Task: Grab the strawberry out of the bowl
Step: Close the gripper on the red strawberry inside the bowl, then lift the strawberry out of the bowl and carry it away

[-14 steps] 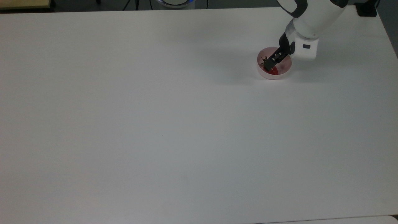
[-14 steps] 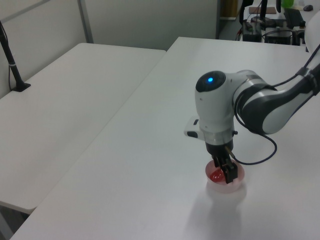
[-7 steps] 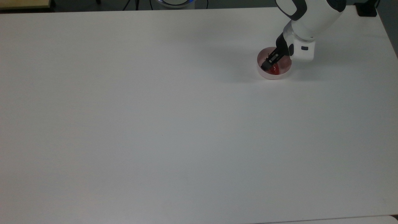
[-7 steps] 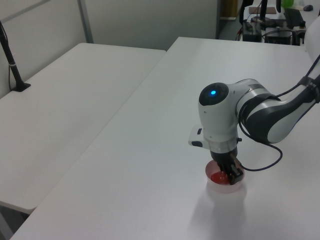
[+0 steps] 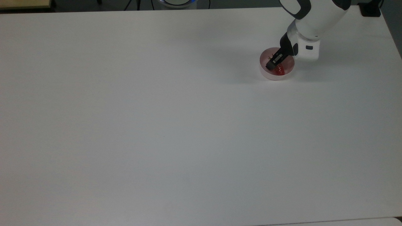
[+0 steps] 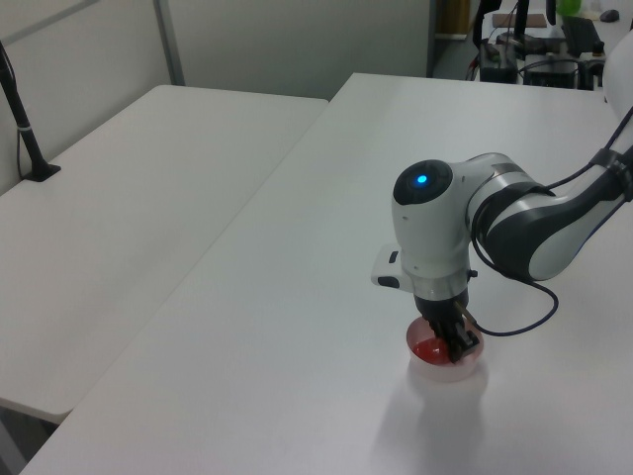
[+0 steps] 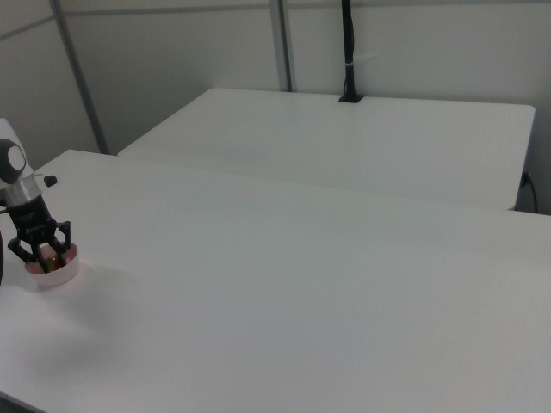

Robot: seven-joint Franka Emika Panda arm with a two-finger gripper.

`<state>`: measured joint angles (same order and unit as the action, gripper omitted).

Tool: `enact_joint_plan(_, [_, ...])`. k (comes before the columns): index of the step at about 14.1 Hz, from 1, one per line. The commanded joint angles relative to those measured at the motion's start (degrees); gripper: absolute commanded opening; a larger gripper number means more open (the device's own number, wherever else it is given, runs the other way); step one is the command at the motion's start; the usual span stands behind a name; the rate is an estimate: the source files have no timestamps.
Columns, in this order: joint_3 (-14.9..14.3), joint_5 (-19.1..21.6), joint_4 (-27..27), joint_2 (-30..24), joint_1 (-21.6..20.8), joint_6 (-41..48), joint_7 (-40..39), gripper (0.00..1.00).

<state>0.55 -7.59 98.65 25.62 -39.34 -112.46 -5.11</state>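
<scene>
The glossy red strawberry (image 5: 279, 71) lay in the pale pink bowl (image 5: 286, 75); the gripper (image 7: 42, 250) had just closed on it.

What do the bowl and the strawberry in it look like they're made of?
The bowl looks like thin translucent plastic: it is pale pink and smooth-walled. The strawberry seems a moulded plastic or rubber toy, with an even glossy red skin; which one cannot be told by sight.
</scene>
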Motion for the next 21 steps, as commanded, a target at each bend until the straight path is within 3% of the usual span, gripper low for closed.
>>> enact_joint_plan(1, [-0.02, 0.30, -1.09, -1.98, 0.06, 0.13, 0.45, 0.34])
enact_joint_plan(5, [0.50, 2.21, -3.11, -7.93, 2.50, 6.35, 4.75, 0.35])
enact_joint_plan(8, [6.29, 3.90, -1.46, -14.17, 15.22, 13.28, 5.81, 0.35])
enact_joint_plan(14, [6.39, 3.81, 10.05, -21.04, 29.21, 14.46, -0.42, 0.36])
enact_joint_plan(17, [5.87, 3.29, 14.19, -21.05, 31.43, 12.54, -0.78, 0.36])
enact_joint_plan(19, [5.60, 2.76, 19.09, -20.70, 32.66, 6.33, -0.69, 0.36])
enact_joint_plan(21, [5.34, 2.58, 20.18, -19.39, 33.10, 3.22, -0.17, 0.37])
